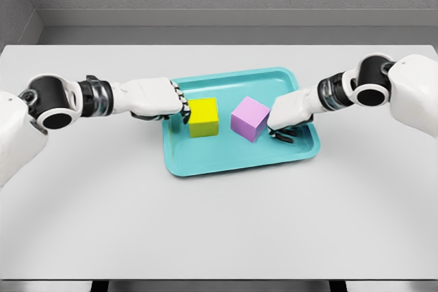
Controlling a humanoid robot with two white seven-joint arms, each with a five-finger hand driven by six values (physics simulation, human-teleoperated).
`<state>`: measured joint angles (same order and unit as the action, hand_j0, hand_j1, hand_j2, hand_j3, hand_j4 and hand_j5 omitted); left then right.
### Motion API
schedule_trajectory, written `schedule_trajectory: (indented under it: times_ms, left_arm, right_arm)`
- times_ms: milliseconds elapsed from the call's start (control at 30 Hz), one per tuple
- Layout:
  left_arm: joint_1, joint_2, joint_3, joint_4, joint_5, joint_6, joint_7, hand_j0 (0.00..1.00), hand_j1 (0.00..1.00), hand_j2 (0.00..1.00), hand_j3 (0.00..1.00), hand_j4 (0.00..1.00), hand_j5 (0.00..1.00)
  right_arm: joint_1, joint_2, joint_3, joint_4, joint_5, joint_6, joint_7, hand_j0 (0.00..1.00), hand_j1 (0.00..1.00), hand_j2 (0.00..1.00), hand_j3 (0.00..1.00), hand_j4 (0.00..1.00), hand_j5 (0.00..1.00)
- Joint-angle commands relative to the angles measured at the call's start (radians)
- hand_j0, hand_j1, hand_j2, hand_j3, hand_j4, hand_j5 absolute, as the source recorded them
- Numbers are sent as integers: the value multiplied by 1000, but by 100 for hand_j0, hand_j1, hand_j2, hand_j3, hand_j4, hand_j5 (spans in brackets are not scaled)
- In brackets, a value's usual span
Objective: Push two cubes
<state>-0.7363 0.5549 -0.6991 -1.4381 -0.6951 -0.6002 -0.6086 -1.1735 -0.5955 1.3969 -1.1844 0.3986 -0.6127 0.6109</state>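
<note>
Curled left hand (154,97) against square-set yellow cube (203,116); curled right hand (291,112) against corner-turned purple cube (250,118); nothing grasped, inside teal tray (233,158).

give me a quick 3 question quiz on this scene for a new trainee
1. Multiple choice: what do both cubes sit in? A) a bowl B) a teal tray C) a box
2. True or false: the left hand is at the yellow cube.
3. Fill in: the right hand is beside the ____ cube.

Key
1. B, the tray on the grey table.
2. True; its curled fingers meet the cube's left side.
3. Purple; the hand is at its right side, contact unclear.
</note>
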Motion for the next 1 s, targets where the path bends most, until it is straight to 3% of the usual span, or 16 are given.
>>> schedule_trajectory:
  times_ms: [0,600,967]
  left_arm:
    - [0,-7,-2,1,-12,-11,-2,60,60,60,60,60,60]
    - [17,22,9,-10,-9,-11,-2,60,60,60,60,60,60]
    - [15,-18,9,85,-15,-11,-2,60,60,60,60,60,60]
  right_arm:
    - [0,10,-1,11,-3,2,0,13,13,13,13,13,13]
    - [0,52,-13,69,-7,2,0,13,13,13,13,13,13]
    - [-2,83,-16,98,-6,2,0,13,13,13,13,13,13]
